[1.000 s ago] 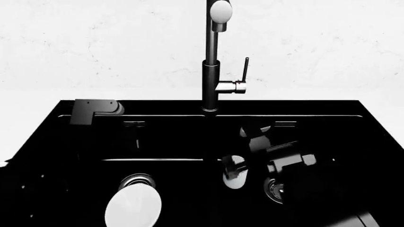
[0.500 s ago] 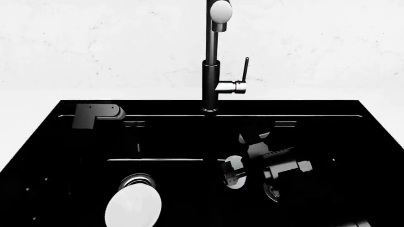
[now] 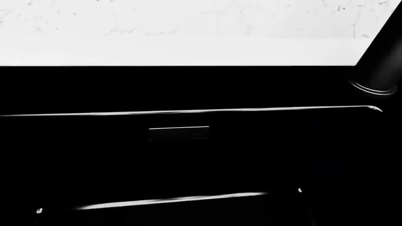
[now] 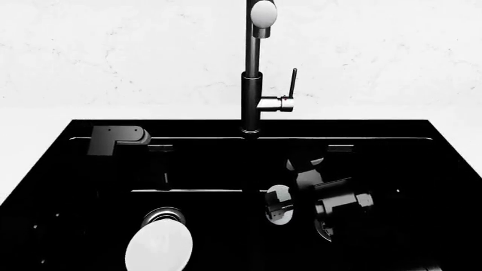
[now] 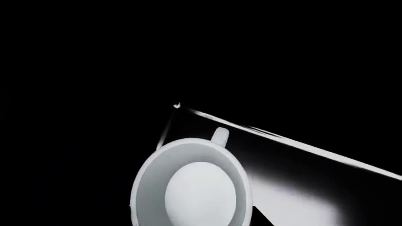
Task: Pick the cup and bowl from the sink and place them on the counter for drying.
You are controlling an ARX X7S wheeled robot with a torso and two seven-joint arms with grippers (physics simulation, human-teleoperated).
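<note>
The white bowl (image 4: 158, 246) lies in the left basin of the black sink (image 4: 226, 129), over its steel drain (image 4: 163, 214). The white cup (image 4: 272, 214) stands in the right basin. My right gripper (image 4: 290, 204) reaches in from the right and dark parts of it cross the cup. In the right wrist view the cup (image 5: 191, 188) is seen mouth-on, close and centred, and the fingers do not show against the black. My left arm's grey wrist block (image 4: 113, 138) hangs at the left basin's back left. Its fingers are lost in the black.
The dark tall faucet (image 4: 252, 84) with its white head and side lever (image 4: 290, 90) stands behind the divider. White counter (image 4: 30, 135) surrounds the sink and shows in the left wrist view (image 3: 188, 52). The right drain (image 4: 325, 228) lies under my right arm.
My right arm has moved left, closing in on the cup, then held still. My left wrist block has shifted slightly right. The bowl has not moved.
</note>
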